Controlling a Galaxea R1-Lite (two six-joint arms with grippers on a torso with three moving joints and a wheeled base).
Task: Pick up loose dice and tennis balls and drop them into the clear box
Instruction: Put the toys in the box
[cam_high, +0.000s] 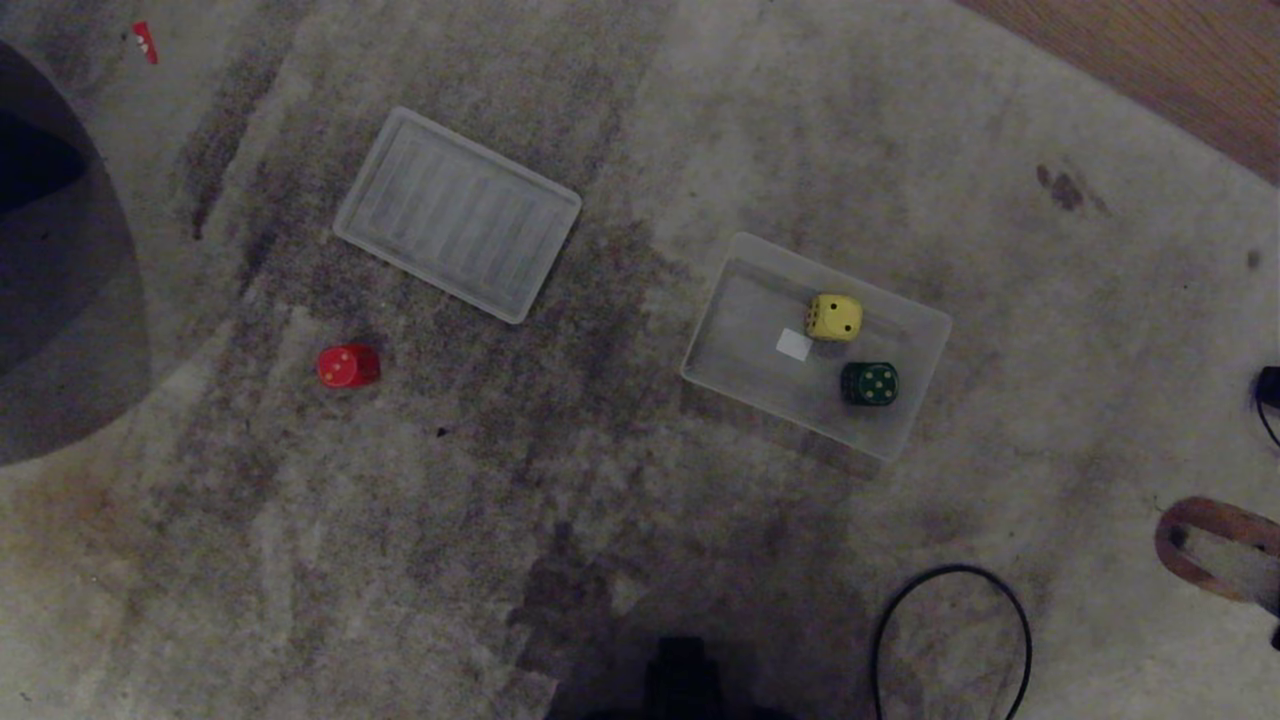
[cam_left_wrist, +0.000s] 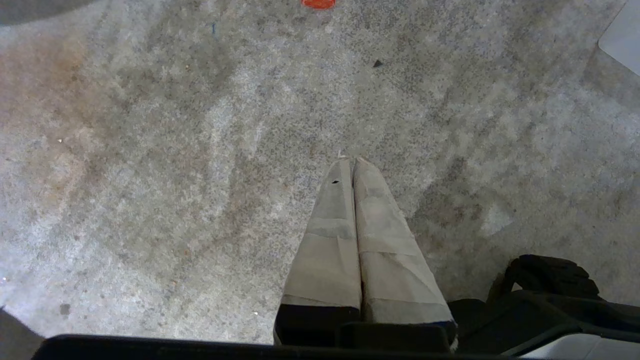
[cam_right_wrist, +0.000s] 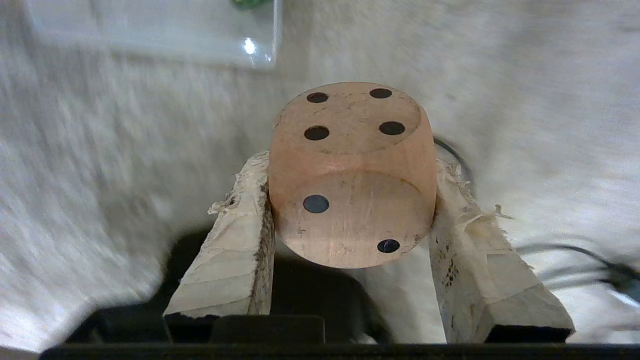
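In the right wrist view my right gripper (cam_right_wrist: 351, 170) is shut on a tan die (cam_right_wrist: 350, 120), held above the carpet; its two-pip face points toward the camera. A corner of the clear box (cam_right_wrist: 150, 30) lies ahead of it. In the head view the clear box (cam_high: 740, 330) sits right of centre with a yellow die (cam_high: 835, 317) and a dark green die (cam_high: 869, 384) inside. A red die (cam_high: 348, 366) lies loose on the carpet to the left. My left gripper (cam_left_wrist: 351, 161) hangs shut and empty over bare carpet. No tennis balls are in view. Neither arm shows in the head view.
A flat ribbed translucent panel (cam_high: 457, 213) lies behind the red die. A black cable loop (cam_high: 950, 640) and a brown object (cam_high: 1215, 545) sit at the near right. Wood floor (cam_high: 1150, 60) borders the carpet at the far right. A dark rounded shape (cam_high: 50, 280) fills the left edge.
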